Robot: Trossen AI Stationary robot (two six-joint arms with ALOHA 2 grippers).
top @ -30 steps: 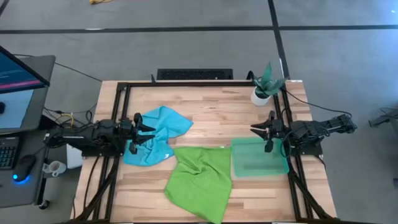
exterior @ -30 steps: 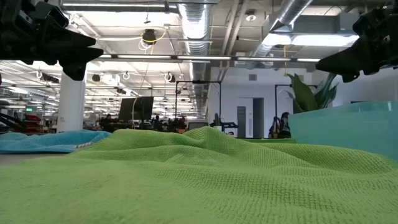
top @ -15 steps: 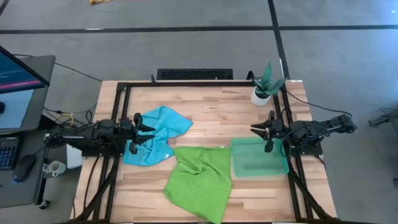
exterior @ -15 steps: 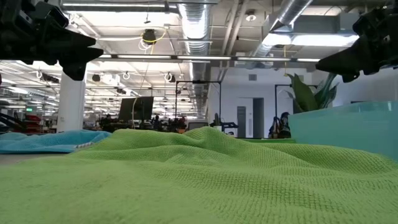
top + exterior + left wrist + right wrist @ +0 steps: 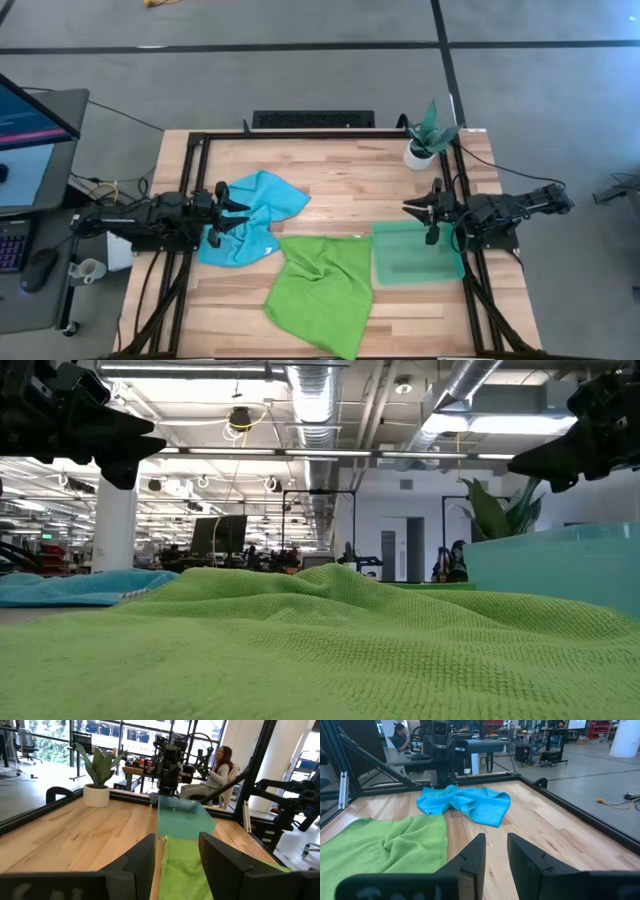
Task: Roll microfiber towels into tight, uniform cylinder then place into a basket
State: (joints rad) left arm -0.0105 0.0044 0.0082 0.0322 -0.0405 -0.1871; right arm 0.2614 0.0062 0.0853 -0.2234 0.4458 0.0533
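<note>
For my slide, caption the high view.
Crumpled turquoise microfiber towel and lime green towel lie unrolled beside translucent green basket.

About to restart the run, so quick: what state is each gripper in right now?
Left gripper: open, holding nothing, above the blue towel.
Right gripper: open, holding nothing, by the basket.

Left tool [image 5: 236,214] and right tool [image 5: 418,212] hover, fingers parted
</note>
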